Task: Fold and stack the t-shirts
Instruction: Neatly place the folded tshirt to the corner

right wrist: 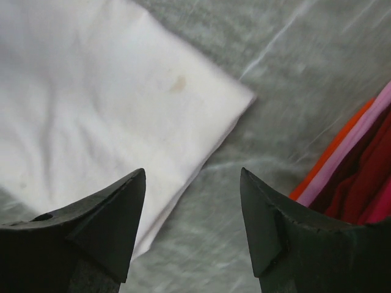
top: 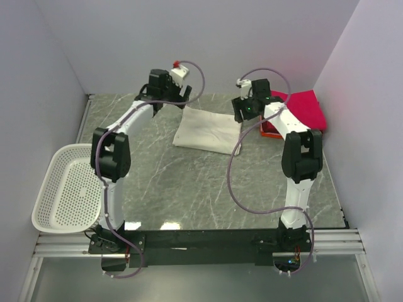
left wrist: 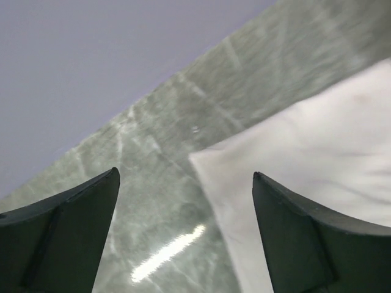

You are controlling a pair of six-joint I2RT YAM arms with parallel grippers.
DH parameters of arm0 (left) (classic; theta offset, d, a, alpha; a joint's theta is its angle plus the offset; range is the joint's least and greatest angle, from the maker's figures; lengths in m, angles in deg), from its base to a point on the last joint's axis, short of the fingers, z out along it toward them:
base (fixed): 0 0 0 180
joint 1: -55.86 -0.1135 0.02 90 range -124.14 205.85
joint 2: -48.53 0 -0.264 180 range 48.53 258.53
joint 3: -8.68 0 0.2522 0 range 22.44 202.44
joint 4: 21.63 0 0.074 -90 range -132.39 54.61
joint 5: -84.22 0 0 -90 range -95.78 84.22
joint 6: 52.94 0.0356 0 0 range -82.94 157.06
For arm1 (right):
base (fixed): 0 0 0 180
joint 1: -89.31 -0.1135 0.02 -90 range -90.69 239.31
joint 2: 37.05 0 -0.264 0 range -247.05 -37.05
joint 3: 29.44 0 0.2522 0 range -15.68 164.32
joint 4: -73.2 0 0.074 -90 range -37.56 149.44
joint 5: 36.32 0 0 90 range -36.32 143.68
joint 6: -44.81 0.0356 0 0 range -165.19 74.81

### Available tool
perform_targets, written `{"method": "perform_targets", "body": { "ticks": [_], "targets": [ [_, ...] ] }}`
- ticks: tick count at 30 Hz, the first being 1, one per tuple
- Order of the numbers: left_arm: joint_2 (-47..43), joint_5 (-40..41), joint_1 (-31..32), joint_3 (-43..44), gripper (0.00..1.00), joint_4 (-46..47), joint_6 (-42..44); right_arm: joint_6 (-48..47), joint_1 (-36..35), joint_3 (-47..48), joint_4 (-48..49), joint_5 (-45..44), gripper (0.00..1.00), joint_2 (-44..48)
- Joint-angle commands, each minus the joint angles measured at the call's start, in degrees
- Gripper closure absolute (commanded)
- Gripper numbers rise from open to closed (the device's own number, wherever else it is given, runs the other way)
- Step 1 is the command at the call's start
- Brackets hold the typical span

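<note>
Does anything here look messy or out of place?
Little. The folded white shirt lies slightly askew on the table and bears a small brownish spot near one corner. The white basket sits partly past the table's left edge.

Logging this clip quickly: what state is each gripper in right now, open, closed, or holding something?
Left gripper: open, holding nothing.
Right gripper: open, holding nothing.
</note>
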Motion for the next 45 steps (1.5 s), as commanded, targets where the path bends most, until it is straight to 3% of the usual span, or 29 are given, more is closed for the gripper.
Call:
{"method": "perform_targets", "body": {
  "ticks": [1, 5, 11, 16, 20, 27, 34, 39, 44, 45],
  "targets": [
    [-6.9, -12.9, -0.7, 0.8, 0.07, -7.3, -14.2, 16.1, 2.8, -3.3, -4.0, 12.3, 0.3, 3.9],
    [-4.1, -22.7, -0.8, -2.2, 0.24, -9.7, -20.7, 22.7, 2.9, -4.9, -4.3, 13.3, 0.27, 1.3],
    [1.5, -24.7, -0.8, -7.7, 0.32, -9.5, -25.6, 28.8, 3.1, -0.5, -4.4, 6.2, 0.26, -4.8],
    [5.1, -16.9, -0.6, -9.0, 0.34, -12.0, -25.7, 32.1, 3.2, 3.3, -7.7, 4.3, 0.25, -9.3],
    [5.7, -14.5, -0.7, -9.3, 0.34, -13.8, -26.8, 33.1, 3.0, 6.2, -9.1, 7.5, 0.25, -11.6],
    [7.3, -15.1, -0.7, -10.4, 0.35, -15.4, -28.1, 34.0, 2.2, 16.2, -17.0, 16.8, 0.34, -19.4],
    [6.1, -16.6, -0.6, -12.3, 0.35, -15.1, -30.7, 35.5, 1.3, 16.7, -16.3, 15.9, 0.37, -20.6],
    [4.9, -17.7, -0.2, -14.3, 0.35, -14.8, -32.1, 34.9, 0.1, 20.6, -17.1, 13.9, 0.57, -22.6],
    [2.3, -18.5, 0.3, -17.8, 0.35, -13.4, -33.8, 31.7, -0.6, 23.4, -18.2, 10.6, 1.0, -23.4],
    [1.4, -18.4, 0.3, -18.2, 0.34, -12.8, -34.1, 29.7, -0.5, 24.1, -18.6, 9.8, 1.0, -23.5]
  ]
}}
